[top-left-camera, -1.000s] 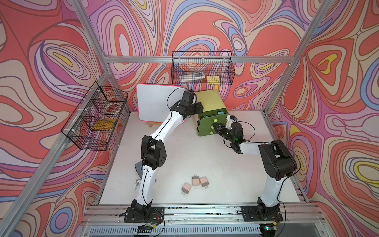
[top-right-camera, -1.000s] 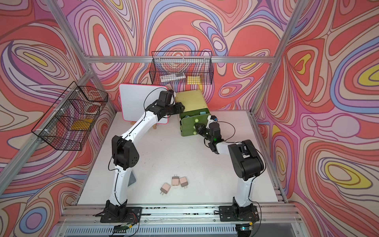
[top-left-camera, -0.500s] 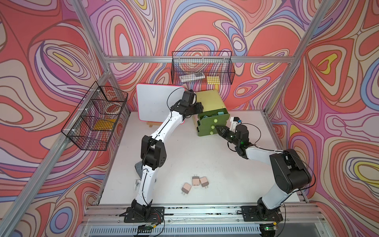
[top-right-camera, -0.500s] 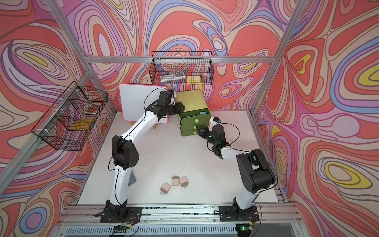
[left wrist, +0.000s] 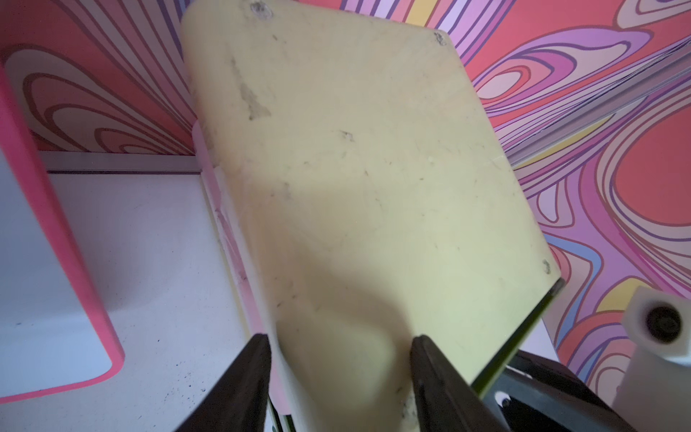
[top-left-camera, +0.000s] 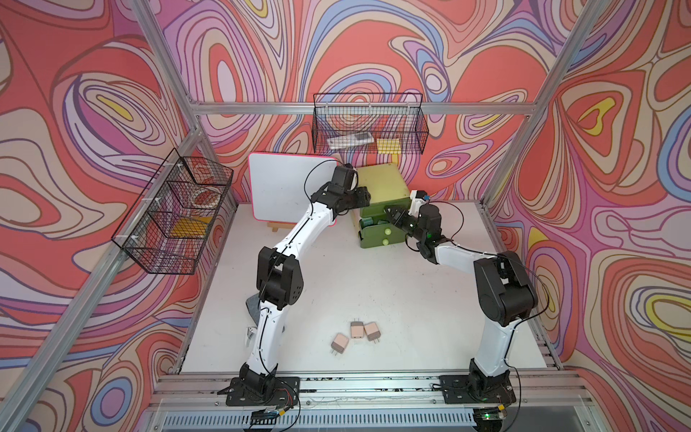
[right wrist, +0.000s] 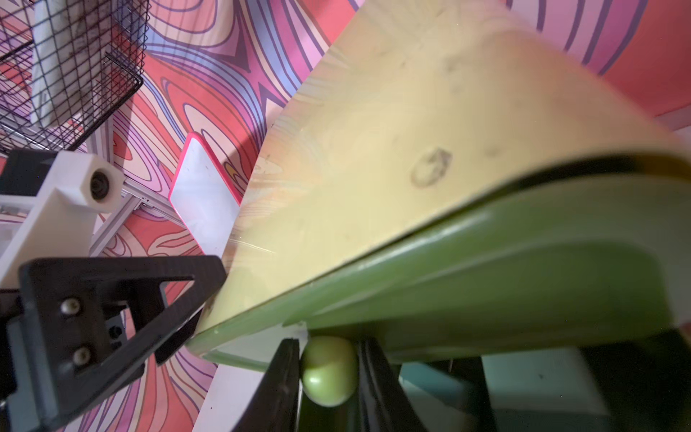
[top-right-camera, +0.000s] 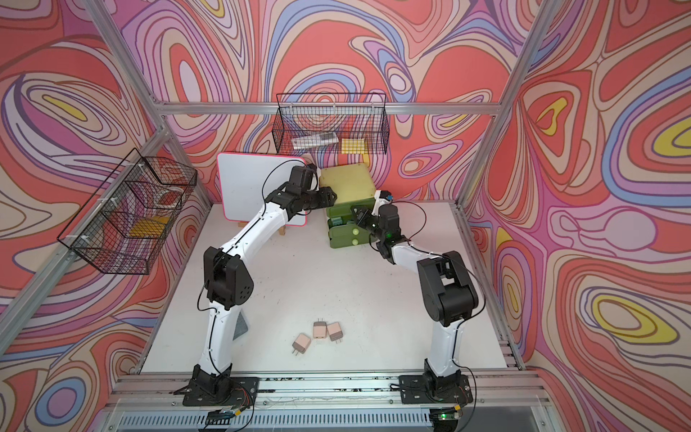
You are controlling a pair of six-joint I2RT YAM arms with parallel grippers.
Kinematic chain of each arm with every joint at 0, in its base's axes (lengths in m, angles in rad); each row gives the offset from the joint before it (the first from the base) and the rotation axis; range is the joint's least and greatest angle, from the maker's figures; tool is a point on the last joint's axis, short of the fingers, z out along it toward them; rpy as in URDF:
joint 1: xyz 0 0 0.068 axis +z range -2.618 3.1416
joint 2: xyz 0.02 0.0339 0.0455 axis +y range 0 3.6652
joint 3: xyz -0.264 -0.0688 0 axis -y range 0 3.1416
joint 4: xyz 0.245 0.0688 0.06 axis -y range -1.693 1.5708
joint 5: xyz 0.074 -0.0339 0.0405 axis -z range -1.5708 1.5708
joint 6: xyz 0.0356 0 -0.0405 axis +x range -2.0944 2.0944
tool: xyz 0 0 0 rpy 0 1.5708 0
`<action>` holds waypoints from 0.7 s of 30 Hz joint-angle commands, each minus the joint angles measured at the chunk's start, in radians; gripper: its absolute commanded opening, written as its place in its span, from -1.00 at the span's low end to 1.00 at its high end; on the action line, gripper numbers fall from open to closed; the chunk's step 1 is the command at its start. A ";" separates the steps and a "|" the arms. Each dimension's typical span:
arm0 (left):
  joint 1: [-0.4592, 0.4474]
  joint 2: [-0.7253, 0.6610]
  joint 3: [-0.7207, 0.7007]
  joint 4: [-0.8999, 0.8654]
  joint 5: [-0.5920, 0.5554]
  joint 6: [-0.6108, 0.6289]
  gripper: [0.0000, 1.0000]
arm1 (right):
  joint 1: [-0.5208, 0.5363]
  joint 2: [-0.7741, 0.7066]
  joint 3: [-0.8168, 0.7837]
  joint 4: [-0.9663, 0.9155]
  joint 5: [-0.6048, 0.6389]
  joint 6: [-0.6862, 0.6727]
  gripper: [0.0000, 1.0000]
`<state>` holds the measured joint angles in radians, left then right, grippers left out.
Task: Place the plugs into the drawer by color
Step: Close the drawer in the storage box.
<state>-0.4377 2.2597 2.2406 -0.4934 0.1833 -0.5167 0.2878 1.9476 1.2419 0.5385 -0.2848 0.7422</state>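
Note:
The drawer [top-left-camera: 377, 183] [top-right-camera: 346, 183], a pale yellow-green chest with olive fronts, stands at the back of the table. My left gripper [top-left-camera: 364, 196] [left wrist: 340, 374] is part open over its front left top corner. My right gripper [top-left-camera: 392, 214] [right wrist: 328, 368] is shut on the top drawer's light green knob [right wrist: 329, 379]. Dark teal plugs [right wrist: 542, 385] show in the part-open drawer just beneath. Three pale pink plugs [top-left-camera: 340, 342] [top-left-camera: 357, 331] [top-left-camera: 372, 331] lie together near the table's front, far from both grippers.
A white board with a pink rim [top-left-camera: 288, 187] leans on a small easel left of the chest. Black wire baskets hang on the back wall [top-left-camera: 368, 123] and the left wall [top-left-camera: 175, 217]. A grey pad [top-left-camera: 252, 305] lies by the left arm.
My right gripper has moved back toward the chest with the knob in it, and the top drawer sits further in. The left arm and the pink plugs have not moved.

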 commanded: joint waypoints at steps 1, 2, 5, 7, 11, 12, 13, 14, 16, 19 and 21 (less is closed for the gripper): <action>-0.005 0.011 -0.023 -0.069 0.003 0.015 0.17 | 0.008 0.046 0.055 -0.057 -0.015 -0.038 -0.43; -0.005 0.007 -0.023 -0.071 0.000 0.016 0.17 | 0.008 0.038 0.052 -0.057 -0.016 -0.044 -0.43; -0.005 0.004 -0.025 -0.072 -0.010 0.021 0.17 | 0.008 -0.031 -0.027 -0.040 -0.005 -0.065 -0.43; -0.005 0.004 -0.024 -0.073 -0.010 0.023 0.17 | 0.010 -0.091 -0.106 -0.031 0.002 -0.083 -0.43; -0.006 0.009 -0.022 -0.066 -0.003 0.020 0.18 | 0.025 -0.167 -0.257 -0.020 0.031 -0.099 -0.43; -0.005 0.009 -0.023 -0.066 -0.001 0.018 0.18 | 0.028 -0.170 -0.279 -0.013 0.036 -0.100 -0.44; -0.005 0.010 -0.022 -0.065 0.001 0.017 0.18 | 0.030 -0.164 -0.297 -0.003 0.041 -0.096 -0.44; -0.006 0.010 -0.021 -0.066 0.002 0.017 0.18 | 0.031 -0.151 -0.306 0.009 0.044 -0.091 -0.44; -0.004 0.011 -0.021 -0.067 0.005 0.015 0.18 | 0.031 -0.120 -0.295 0.017 0.051 -0.093 -0.45; -0.006 0.008 -0.021 -0.072 0.005 0.017 0.18 | 0.031 -0.073 -0.251 0.017 0.058 -0.102 -0.45; -0.005 0.006 -0.023 -0.076 0.001 0.019 0.18 | 0.030 -0.047 -0.209 0.015 0.065 -0.109 -0.45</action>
<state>-0.4389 2.2597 2.2406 -0.4927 0.1829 -0.5163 0.3157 1.8656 0.9802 0.5297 -0.2481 0.6582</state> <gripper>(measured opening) 0.588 0.274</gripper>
